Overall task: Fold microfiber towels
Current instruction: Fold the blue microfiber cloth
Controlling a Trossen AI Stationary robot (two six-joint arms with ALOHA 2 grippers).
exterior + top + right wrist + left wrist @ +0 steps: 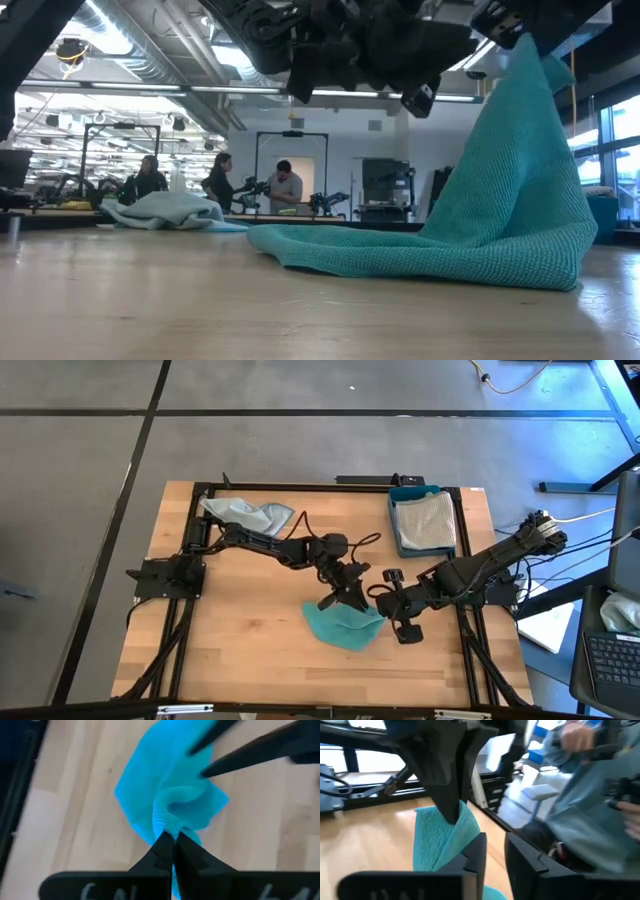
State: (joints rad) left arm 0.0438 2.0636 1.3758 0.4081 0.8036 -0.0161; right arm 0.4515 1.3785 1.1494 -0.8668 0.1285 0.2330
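Left gripper (pixel 335 600) over teal towel (pixel 345 626) at table centre; whether fingers grip cloth cannot be told. Right gripper (pixel 172 842) pinches towel's raised edge, lifting peak. Cloth light, limp, drapes freely; best held at corners. Other towels: rear left (pixel 243 514), in blue tray (pixel 400 530).

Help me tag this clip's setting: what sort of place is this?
Likely a robotics lab or workshop: people stand at benches beyond the table, under exposed ceiling ducts and strip lights.
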